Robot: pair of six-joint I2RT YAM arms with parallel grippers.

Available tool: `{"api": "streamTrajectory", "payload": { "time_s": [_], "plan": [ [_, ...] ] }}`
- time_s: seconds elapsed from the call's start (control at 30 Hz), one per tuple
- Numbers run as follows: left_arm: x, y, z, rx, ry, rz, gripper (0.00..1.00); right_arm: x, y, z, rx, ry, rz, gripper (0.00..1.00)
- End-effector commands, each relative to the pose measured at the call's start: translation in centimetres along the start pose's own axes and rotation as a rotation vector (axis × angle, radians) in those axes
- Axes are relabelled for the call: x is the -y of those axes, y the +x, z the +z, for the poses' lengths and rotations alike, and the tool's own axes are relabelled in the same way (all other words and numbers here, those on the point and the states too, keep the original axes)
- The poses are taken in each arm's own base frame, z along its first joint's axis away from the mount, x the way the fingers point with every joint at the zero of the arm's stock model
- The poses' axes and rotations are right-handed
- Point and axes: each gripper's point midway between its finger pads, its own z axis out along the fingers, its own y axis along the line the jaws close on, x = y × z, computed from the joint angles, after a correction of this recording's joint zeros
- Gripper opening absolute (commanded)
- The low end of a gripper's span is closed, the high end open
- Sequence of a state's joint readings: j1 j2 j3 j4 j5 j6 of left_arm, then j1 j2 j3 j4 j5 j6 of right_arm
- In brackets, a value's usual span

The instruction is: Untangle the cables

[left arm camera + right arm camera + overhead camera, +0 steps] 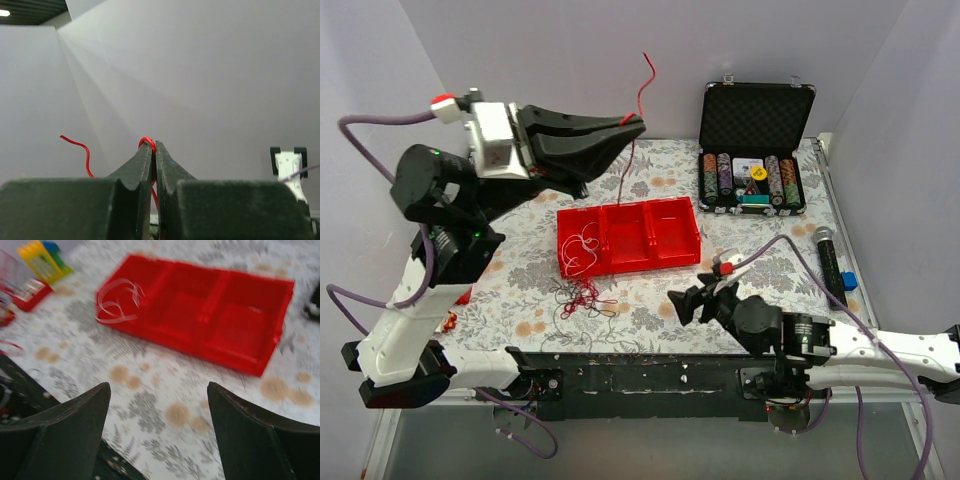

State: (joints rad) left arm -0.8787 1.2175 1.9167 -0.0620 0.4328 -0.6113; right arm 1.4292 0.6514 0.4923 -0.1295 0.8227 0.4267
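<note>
My left gripper (636, 124) is raised high over the table's back, shut on a thin red cable (644, 85). In the left wrist view that red cable (145, 141) loops over the closed fingertips and one end curls off to the left. It hangs down toward the red tray (665, 258). A tangle of red, black and white cables (577, 295) lies on the cloth by the tray's near left corner. A white cable (582, 250) rests in the tray's left compartment, and the right wrist view shows this white cable (117, 305) too. My right gripper (680, 305) stands open and empty low near the front edge.
An open black case of poker chips (752, 150) stands at the back right. A black microphone (827, 262) and a small blue block (848, 281) lie at the right. Red and coloured toy blocks (42, 262) sit at the left edge. The flowered cloth (660, 300) covers the table.
</note>
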Motion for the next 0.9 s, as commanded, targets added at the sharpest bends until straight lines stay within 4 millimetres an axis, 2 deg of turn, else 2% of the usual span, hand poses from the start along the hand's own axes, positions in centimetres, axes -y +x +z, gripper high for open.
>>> {"api": "streamTrajectory", "payload": {
  "time_s": [0.0,0.1,0.23,0.33,0.47,0.63,0.77,0.87],
  "plan": [
    [-0.3,3.7,-0.5,-0.087,-0.019,-0.014,0.00,-5.7,-13.9,-2.2,0.327,-0.213,-0.006,0.87],
    [0.0,4.6,-0.7,-0.104,-0.012,-0.024,0.00,-8.9,-17.5,-3.4,0.415,-0.341,-0.049,0.88],
    [0.1,4.9,-0.8,-0.111,-0.010,-0.040,0.00,-9.7,-20.0,-3.7,0.519,-0.355,-0.105,0.89],
    [0.3,4.8,-0.7,-0.108,-0.001,-0.050,0.00,-9.7,-20.3,-3.1,0.554,-0.318,-0.135,0.89],
    [0.6,4.5,-0.5,-0.099,0.016,-0.068,0.00,-8.0,-20.7,-1.9,0.578,-0.177,-0.176,0.86],
    [0.7,3.9,-0.3,-0.086,0.026,-0.077,0.00,-6.8,-22.3,-2.6,0.611,-0.125,-0.185,0.84],
    [0.8,4.0,-0.4,-0.084,0.027,-0.080,0.00,-6.9,-22.0,-2.5,0.584,-0.124,-0.210,0.80],
    [0.7,4.1,-0.3,-0.085,0.026,-0.078,0.00,-7.4,-21.7,-3.0,0.575,-0.189,-0.197,0.75]
  ]
}}
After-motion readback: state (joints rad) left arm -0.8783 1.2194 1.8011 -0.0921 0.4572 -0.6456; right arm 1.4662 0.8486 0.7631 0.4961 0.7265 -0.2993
